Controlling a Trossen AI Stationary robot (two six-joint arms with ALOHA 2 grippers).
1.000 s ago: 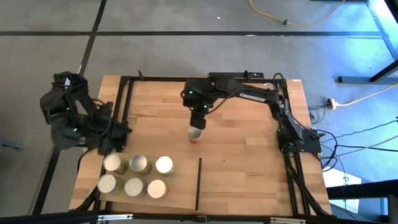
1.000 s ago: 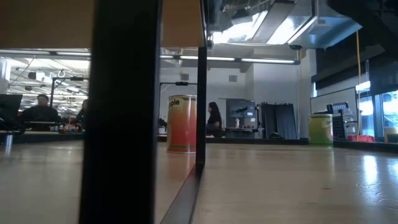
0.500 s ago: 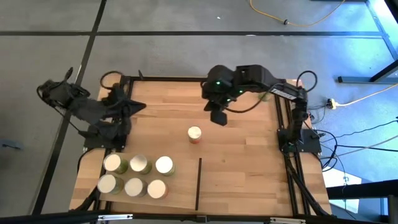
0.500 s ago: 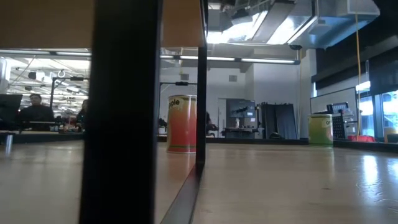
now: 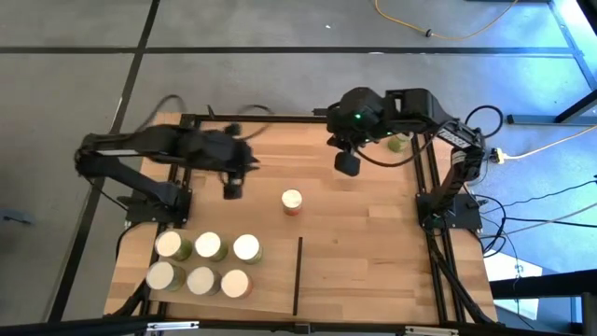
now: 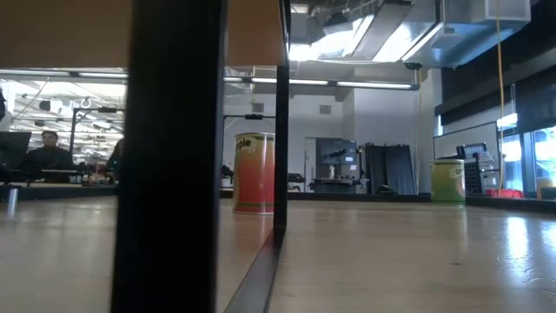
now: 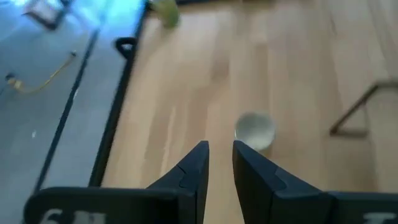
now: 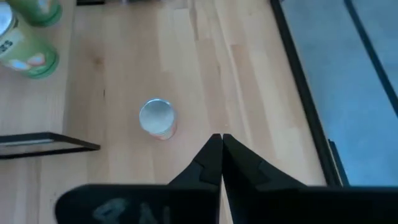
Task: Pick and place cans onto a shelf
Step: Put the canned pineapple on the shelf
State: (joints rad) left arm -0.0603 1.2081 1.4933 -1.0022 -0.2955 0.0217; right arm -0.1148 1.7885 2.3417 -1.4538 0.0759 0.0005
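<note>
An orange can (image 5: pixel 292 201) stands upright on its base mid-table; it also shows in the low view (image 6: pixel 254 172), the left wrist view (image 7: pixel 255 129) and the right wrist view (image 8: pixel 157 117). Several cans (image 5: pixel 203 261) stand grouped at the near left. A green can (image 5: pixel 396 142) stands at the far right. The shelf's dark divider (image 5: pixel 298 275) stands near the front edge. My left gripper (image 5: pixel 231 187), fingers slightly apart (image 7: pixel 219 152), hovers left of the orange can. My right gripper (image 5: pixel 347 163) is shut (image 8: pixel 221 142) and empty, on the can's far right.
The black frame rails (image 5: pixel 187 149) run along the table's left, far and right edges. The divider's upright (image 6: pixel 169 156) fills much of the low view. Bare wood (image 5: pixel 373 252) lies at the near right. People sit in the room behind (image 6: pixel 48 156).
My right gripper has drawn back from just above the orange can, up and toward the table's far right; the can stays standing where it was. My left arm has swung out from beyond the table's left edge, over the table toward the orange can.
</note>
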